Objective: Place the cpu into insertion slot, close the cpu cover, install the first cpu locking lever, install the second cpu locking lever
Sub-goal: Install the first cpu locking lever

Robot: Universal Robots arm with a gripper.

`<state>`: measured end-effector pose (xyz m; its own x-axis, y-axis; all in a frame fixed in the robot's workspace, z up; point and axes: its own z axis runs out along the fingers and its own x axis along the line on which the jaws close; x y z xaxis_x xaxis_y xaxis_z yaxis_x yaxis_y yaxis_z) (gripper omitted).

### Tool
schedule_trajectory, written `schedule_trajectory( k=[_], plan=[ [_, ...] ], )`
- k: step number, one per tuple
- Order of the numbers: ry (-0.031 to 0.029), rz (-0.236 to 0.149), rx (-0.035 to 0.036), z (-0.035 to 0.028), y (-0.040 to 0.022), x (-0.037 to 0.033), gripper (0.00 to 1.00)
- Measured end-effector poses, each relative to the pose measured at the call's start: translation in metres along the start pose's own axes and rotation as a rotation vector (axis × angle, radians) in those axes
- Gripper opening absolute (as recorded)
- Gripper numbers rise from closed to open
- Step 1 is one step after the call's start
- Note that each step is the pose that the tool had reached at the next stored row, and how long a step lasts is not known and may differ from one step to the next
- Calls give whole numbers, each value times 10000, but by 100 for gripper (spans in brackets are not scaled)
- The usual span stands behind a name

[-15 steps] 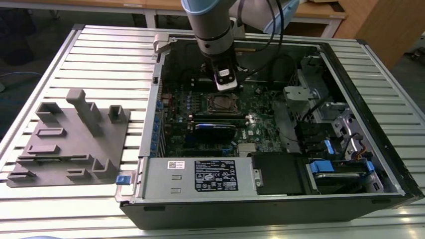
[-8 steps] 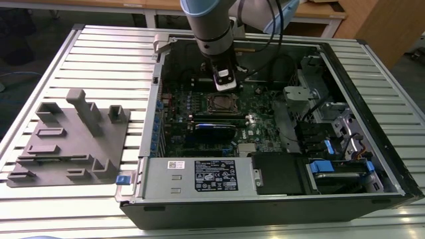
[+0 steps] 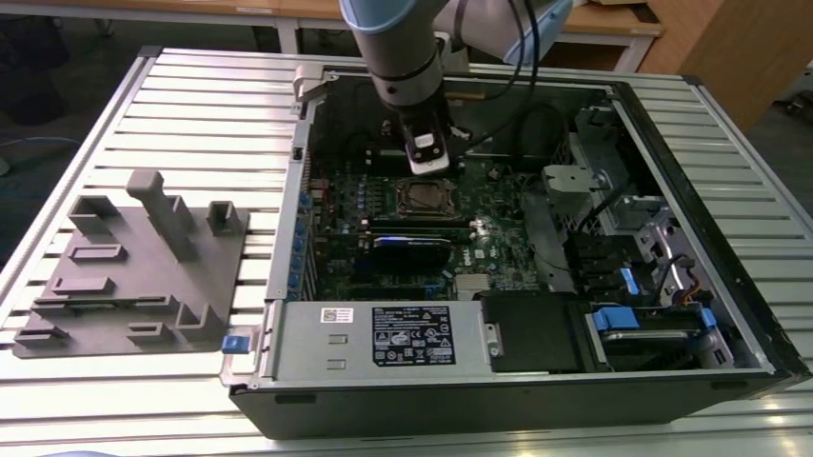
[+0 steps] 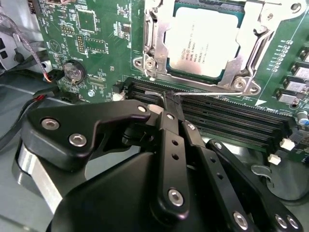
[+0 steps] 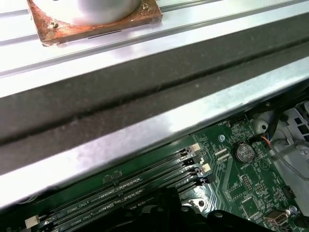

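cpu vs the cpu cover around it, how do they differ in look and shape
The cpu is a solid, matte silvery-tan square plate with print on its face; the cpu cover is a shinier bare metal frame with a large open window. The cover is slightly larger and borders the chip. Both are metallic, square and lie flat on the green board.

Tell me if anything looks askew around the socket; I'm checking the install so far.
Nothing looks askew. In the second wrist view the cpu lies flat and square under the closed cpu cover. The gripper is shut on a thin locking lever beside the socket.
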<state>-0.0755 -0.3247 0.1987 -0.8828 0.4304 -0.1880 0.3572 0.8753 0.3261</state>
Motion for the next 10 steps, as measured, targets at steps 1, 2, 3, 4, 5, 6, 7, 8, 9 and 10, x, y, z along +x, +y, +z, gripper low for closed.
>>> schedule_trajectory(
  k=[1,2,3,4,5,6,7,8,9,10],
  plan=[
    [-30,-5,-26,3,-4,1,11],
    [-54,-9,-51,5,-8,2,11],
    [-66,-9,-68,6,-10,2,11],
    [-67,-9,-70,6,-10,2,11],
    [-67,-9,-72,6,-10,2,11],
    [-67,-9,-73,6,-10,2,11],
    [-67,-8,-73,6,-10,2,11],
    [-68,-6,-77,6,-12,4,11],
    [-68,-5,-85,4,-16,13,11],
    [-70,-10,-102,3,-20,21,11]
  ],
)
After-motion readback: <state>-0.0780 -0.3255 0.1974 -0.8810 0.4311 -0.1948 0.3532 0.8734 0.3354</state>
